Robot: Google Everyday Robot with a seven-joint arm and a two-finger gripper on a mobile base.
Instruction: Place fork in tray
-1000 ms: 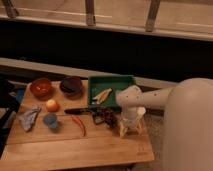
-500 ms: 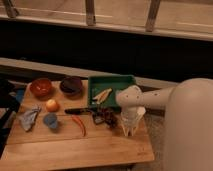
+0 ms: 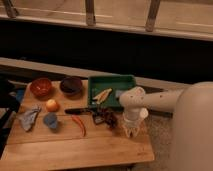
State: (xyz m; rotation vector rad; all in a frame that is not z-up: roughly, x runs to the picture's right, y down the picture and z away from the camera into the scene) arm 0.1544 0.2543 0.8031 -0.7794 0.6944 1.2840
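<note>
Looking across the wooden worktop (image 3: 75, 147), the shallow green plastic tray (image 3: 120, 84) sits at the back. Just right and nearer, the white gripper (image 3: 131, 132) points down, fingers pressed together. The fork, probably pinched there, is hard to make out. I'd judge it thin, stiff, light and slippery, best gripped mid-handle.

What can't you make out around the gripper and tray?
1. Camera view: whether the shut gripper, low at the table's right end, holds anything; its wrist hides it.
2. Camera view: the pale item in the green tray; too blurred to name.
</note>
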